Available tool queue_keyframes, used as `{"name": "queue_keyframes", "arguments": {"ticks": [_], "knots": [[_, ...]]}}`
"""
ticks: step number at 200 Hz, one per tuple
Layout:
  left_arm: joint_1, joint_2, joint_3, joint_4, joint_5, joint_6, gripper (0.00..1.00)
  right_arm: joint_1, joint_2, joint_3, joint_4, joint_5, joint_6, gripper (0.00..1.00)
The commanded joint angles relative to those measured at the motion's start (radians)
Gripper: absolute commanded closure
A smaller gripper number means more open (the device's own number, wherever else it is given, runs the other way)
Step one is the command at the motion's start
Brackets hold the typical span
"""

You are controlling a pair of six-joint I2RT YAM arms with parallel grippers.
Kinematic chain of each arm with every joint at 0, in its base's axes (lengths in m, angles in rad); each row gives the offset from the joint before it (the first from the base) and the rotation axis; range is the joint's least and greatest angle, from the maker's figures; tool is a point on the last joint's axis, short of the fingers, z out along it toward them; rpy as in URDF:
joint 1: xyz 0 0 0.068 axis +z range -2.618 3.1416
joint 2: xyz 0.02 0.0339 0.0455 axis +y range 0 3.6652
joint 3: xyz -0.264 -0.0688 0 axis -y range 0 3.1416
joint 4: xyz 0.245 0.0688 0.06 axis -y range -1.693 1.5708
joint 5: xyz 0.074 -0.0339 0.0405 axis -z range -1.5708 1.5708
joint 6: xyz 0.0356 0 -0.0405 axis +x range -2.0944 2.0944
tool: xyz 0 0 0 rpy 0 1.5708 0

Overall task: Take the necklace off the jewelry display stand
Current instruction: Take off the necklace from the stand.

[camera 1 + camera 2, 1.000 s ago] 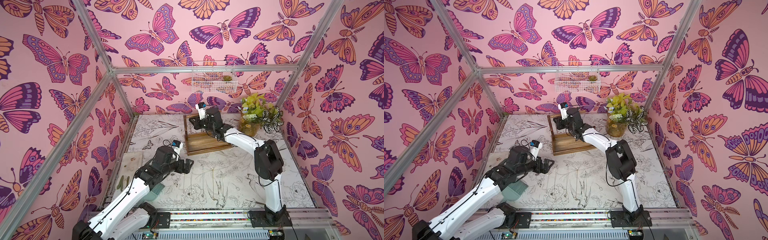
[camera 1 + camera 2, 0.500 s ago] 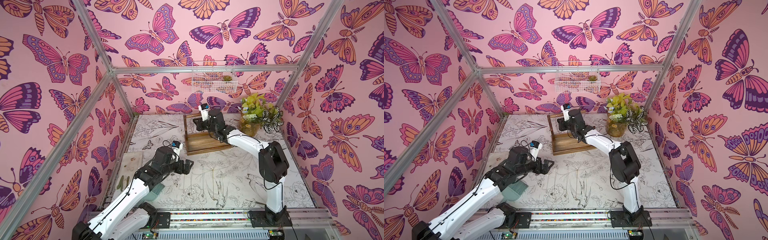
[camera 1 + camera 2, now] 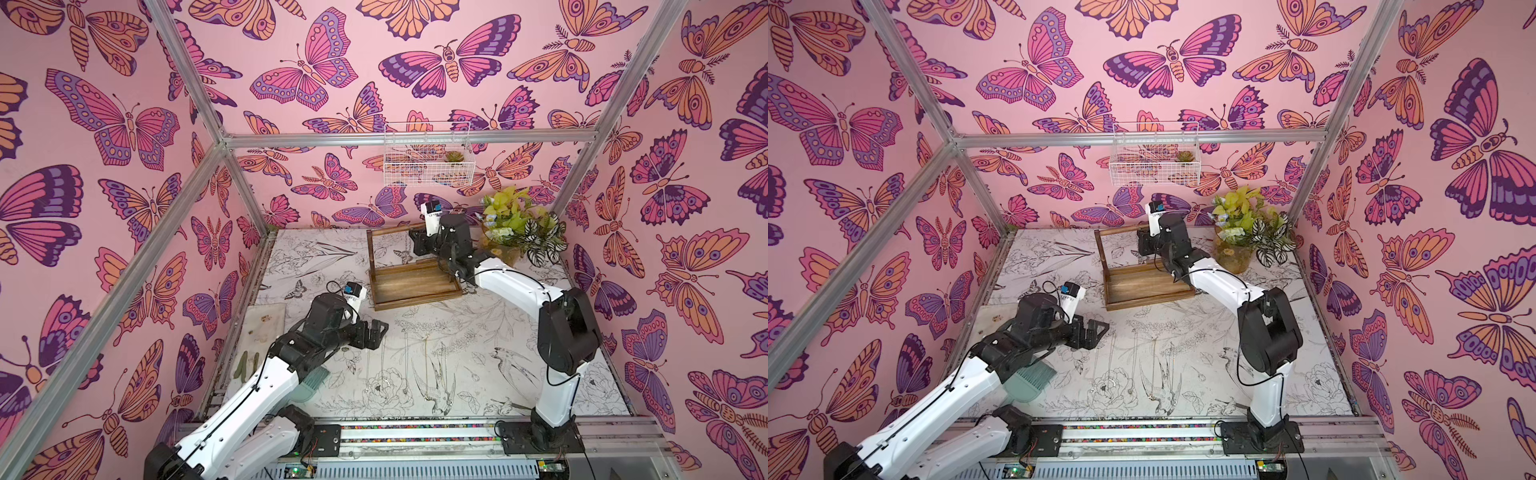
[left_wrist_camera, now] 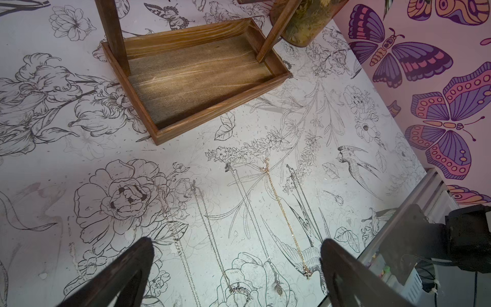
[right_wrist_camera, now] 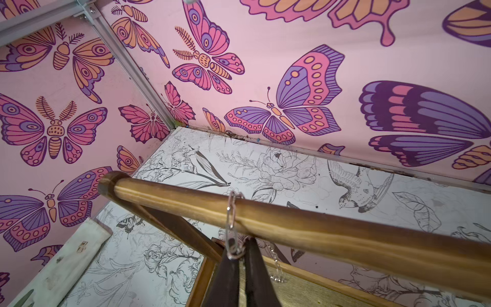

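Right pincer pinches the necklace at the jewelry display stand crossbar, most of its length hidden; left pincer gapes above the worktop.

The walls are pink with purple and orange butterflies; the tabletop is white with black-outlined flowers; the jewelry display stand is grained brown.

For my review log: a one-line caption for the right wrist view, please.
Right gripper, fingers shut, pinches the silver necklace draped over the stand's crossbar.
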Motion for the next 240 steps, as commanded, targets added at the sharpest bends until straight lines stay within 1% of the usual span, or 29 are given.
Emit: {"name": "queue_keyframes", "arguments": {"ticks": [1,96,172,240], "knots": [[0.006,0.006,-0.012,-0.016,0.021,0.020,0.00,-0.021,-0.043,-0.003,-0.046,0.030,-0.030,1.00],[0.006,0.017,-0.007,-0.007,0.044,0.021,0.00,-0.141,-0.119,-0.065,-0.078,0.052,-0.056,1.00],[0.006,0.061,0.012,0.018,0.066,0.030,0.00,-0.203,-0.148,-0.076,-0.118,0.055,-0.096,1.00],[-0.003,0.145,0.061,0.072,0.099,0.046,0.00,-0.222,-0.205,-0.056,-0.172,-0.024,-0.127,1.00]]}}
